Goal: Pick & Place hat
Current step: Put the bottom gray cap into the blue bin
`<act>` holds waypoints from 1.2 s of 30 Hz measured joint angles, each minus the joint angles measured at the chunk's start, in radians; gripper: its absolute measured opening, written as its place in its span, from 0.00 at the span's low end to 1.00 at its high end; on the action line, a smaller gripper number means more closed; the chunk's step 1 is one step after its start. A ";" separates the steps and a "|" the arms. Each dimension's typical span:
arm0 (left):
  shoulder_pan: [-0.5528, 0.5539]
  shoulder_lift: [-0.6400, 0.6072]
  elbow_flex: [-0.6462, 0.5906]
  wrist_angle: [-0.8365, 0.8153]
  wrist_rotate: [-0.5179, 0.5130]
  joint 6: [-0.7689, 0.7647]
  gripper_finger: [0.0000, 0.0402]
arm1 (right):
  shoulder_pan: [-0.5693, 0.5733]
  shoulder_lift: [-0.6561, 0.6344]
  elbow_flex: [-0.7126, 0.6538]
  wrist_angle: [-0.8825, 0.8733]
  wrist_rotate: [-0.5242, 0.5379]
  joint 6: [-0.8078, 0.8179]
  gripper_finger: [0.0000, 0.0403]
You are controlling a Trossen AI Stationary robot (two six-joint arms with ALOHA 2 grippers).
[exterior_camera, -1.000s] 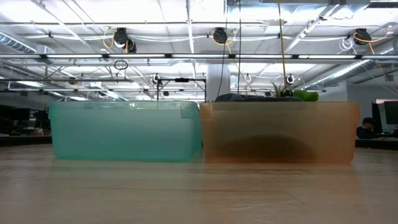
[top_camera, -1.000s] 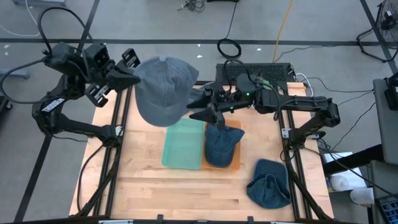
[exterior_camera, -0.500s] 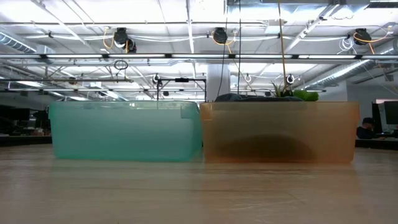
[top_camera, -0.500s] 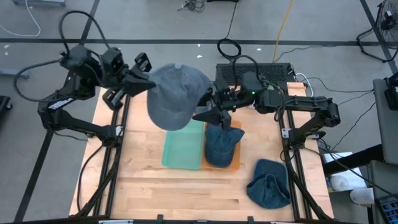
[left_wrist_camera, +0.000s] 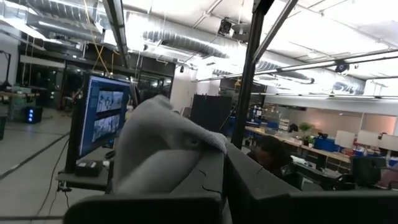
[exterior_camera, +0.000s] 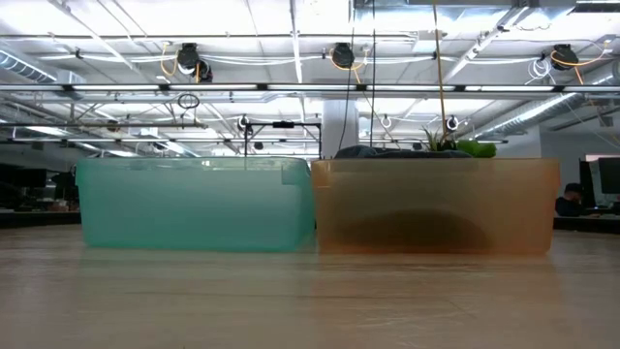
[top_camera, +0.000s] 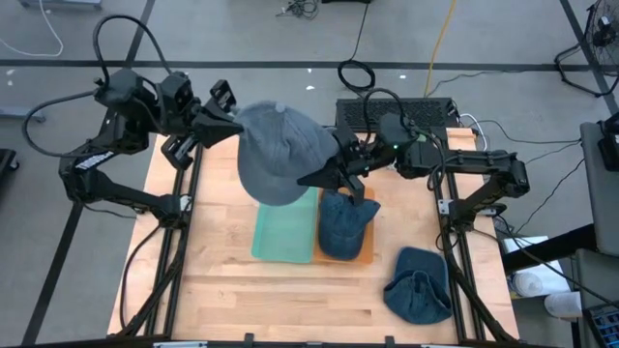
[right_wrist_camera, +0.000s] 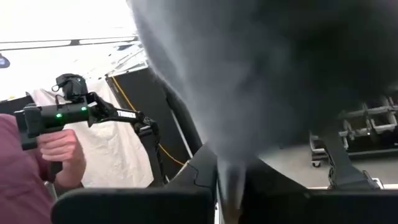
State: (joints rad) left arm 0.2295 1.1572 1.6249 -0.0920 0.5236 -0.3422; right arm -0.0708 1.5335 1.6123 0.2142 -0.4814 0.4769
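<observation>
A light grey hat (top_camera: 279,153) hangs in the air over the far end of the teal bin (top_camera: 285,224), stretched between my two grippers. My left gripper (top_camera: 230,130) is shut on its left edge and my right gripper (top_camera: 325,175) on its right edge. In the left wrist view the grey hat (left_wrist_camera: 163,149) rises above the fingers. It fills the top of the right wrist view, where the hat (right_wrist_camera: 261,68) narrows toward the fingers. The low view shows neither gripper nor the grey hat. My left gripper pinches the hat's left edge (left_wrist_camera: 208,167) between its two fingers, coming about level from the table's left. The cloth stands up in a fold past the fingers, clear of the table. My right gripper pinches the hat's right edge (right_wrist_camera: 229,177) between its two fingers, coming about level from the table's right. The cloth tapers into the fingers. The hat is lifted clear of the bins.
An orange bin (top_camera: 364,253) beside the teal bin holds a dark blue hat (top_camera: 343,220). Another dark blue hat (top_camera: 418,286) lies on the table's near right. A person's hand (right_wrist_camera: 59,149) with a controller shows beyond the table.
My left gripper carried the grey hat toward the table's right, then held still. My right gripper, open beside the hat's right edge, has shut on that edge. The hat stays lifted above the bins.
</observation>
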 joint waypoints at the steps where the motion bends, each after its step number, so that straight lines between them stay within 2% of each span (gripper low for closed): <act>1: 0.000 0.000 0.000 -0.005 0.000 0.000 0.00 | 0.000 0.000 0.000 0.000 -0.001 0.000 0.02; 5: -0.001 0.001 0.000 -0.041 0.006 -0.010 0.05 | -0.001 -0.003 0.000 -0.002 -0.034 0.005 0.01; 10: 0.016 -0.014 0.000 -0.102 0.039 -0.030 0.16 | -0.007 -0.035 -0.002 -0.047 -0.096 0.009 0.01; 12: 0.030 -0.030 0.000 -0.131 0.056 -0.037 0.23 | -0.008 -0.050 -0.001 -0.064 -0.105 0.003 0.00; 18: 0.092 -0.067 0.000 -0.168 0.087 -0.039 0.46 | -0.018 -0.098 0.000 -0.162 -0.261 0.014 0.00; 24: 0.161 -0.066 0.000 -0.176 0.241 -0.153 0.64 | -0.020 -0.103 -0.001 -0.303 -0.360 0.041 0.00; 29: 0.183 -0.053 0.000 -0.211 0.267 -0.183 0.71 | -0.022 -0.100 -0.001 -0.394 -0.387 0.061 0.00; 36: 0.182 -0.015 0.000 -0.270 0.267 -0.180 0.71 | -0.020 -0.083 0.000 -0.415 -0.388 0.057 0.00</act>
State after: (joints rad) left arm 0.4118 1.1418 1.6249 -0.3622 0.7902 -0.5219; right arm -0.0906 1.4502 1.6119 -0.2009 -0.8697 0.5341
